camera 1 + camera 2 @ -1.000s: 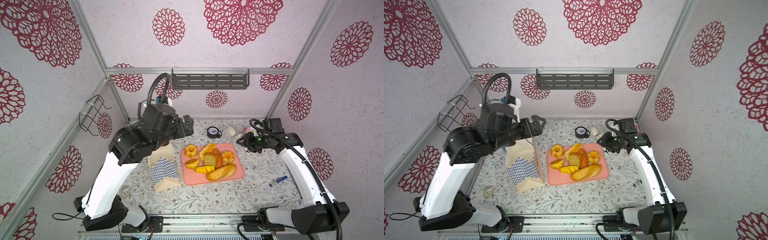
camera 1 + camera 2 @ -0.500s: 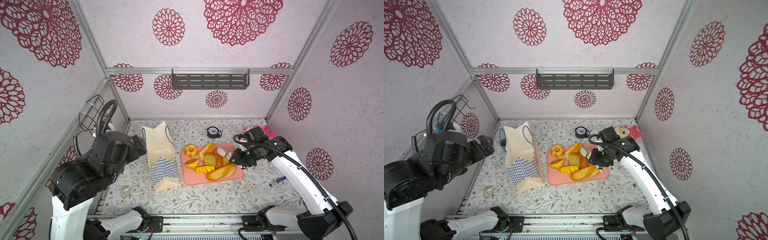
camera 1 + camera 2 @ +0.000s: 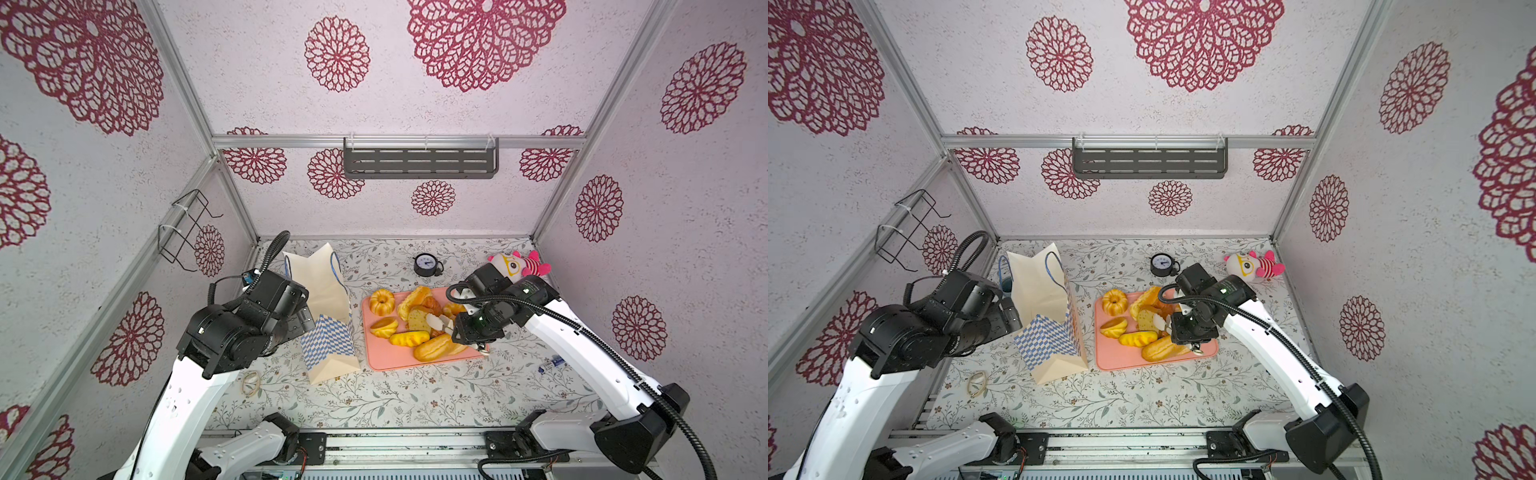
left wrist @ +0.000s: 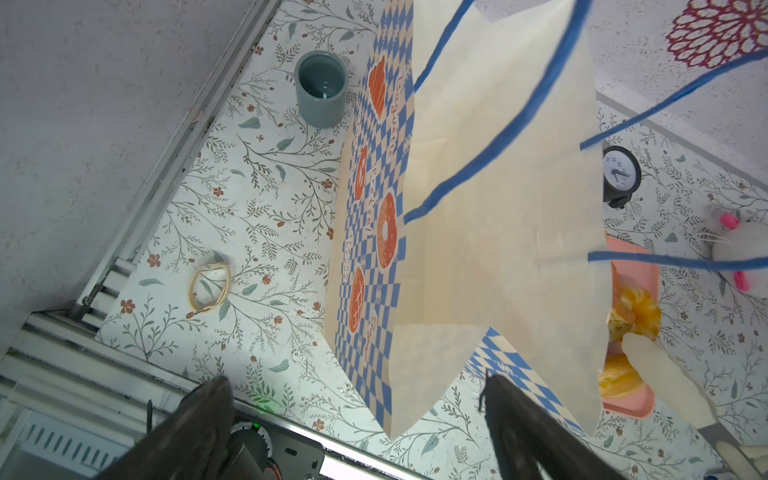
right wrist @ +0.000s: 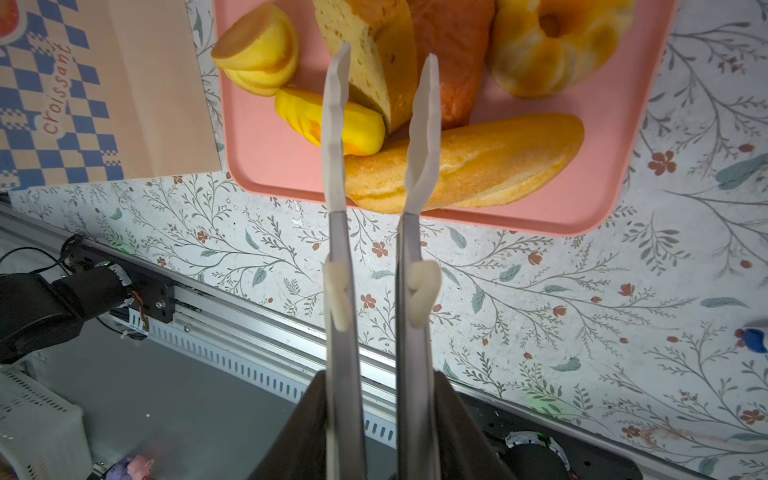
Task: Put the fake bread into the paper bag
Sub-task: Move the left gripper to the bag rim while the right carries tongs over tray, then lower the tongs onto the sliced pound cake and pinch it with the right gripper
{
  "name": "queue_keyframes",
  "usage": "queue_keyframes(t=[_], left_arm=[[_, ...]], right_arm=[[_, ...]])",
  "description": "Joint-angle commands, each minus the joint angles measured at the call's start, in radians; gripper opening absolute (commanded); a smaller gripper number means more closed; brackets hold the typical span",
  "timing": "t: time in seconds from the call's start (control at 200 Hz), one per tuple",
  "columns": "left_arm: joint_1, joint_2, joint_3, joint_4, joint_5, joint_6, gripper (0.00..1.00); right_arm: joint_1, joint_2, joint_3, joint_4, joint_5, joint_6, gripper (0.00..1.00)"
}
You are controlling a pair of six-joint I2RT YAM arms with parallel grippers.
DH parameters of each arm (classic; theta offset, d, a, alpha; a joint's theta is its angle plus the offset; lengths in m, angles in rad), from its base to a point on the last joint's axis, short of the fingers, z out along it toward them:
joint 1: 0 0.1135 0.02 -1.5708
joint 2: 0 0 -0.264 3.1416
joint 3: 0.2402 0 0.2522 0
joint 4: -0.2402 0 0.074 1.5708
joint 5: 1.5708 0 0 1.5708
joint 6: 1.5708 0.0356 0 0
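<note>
On the pink tray (image 3: 384,362), just right of the upright paper bag (image 3: 328,309), the fake bread (image 3: 381,301) lies in a loose heap, all of it outside the bag. The right gripper (image 5: 380,390) is clamped on a pair of metal tongs (image 5: 338,257), which reach over the tray's near edge with white tips (image 5: 424,108) a little apart above the slice (image 5: 365,45) and the long loaf (image 5: 490,162) — whether they touch the bread cannot be told. The left gripper (image 4: 355,384) hangs with jaws spread wide beside the bag's checkered lower part, on the side away from the tray.
</note>
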Motion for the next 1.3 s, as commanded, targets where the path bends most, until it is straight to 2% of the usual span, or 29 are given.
queue_keyframes(t=[0.0,0.255,0.595,0.886,1.081,1.296], left_arm=[[0.038,-0.015,-0.023,0.065,0.067,0.016,0.98],[0.097,-0.012,-0.098,0.154,0.143,0.036,1.00],[0.208,-0.008,-0.173,0.262,0.171,0.080,0.81],[0.230,0.000,-0.196,0.289,0.184,0.098,0.58],[0.240,0.008,-0.218,0.304,0.194,0.111,0.44],[0.249,0.023,-0.214,0.314,0.207,0.128,0.08]], right_arm=[[0.008,0.005,0.026,-0.021,0.052,-0.038,0.38],[0.014,0.008,0.032,-0.042,0.102,-0.079,0.39],[0.020,0.033,0.045,-0.015,0.077,-0.141,0.40],[0.031,0.011,0.048,-0.006,0.064,-0.160,0.41],[0.031,0.052,0.048,0.012,0.073,-0.182,0.41],[0.031,0.099,0.061,0.038,0.084,-0.199,0.41]])
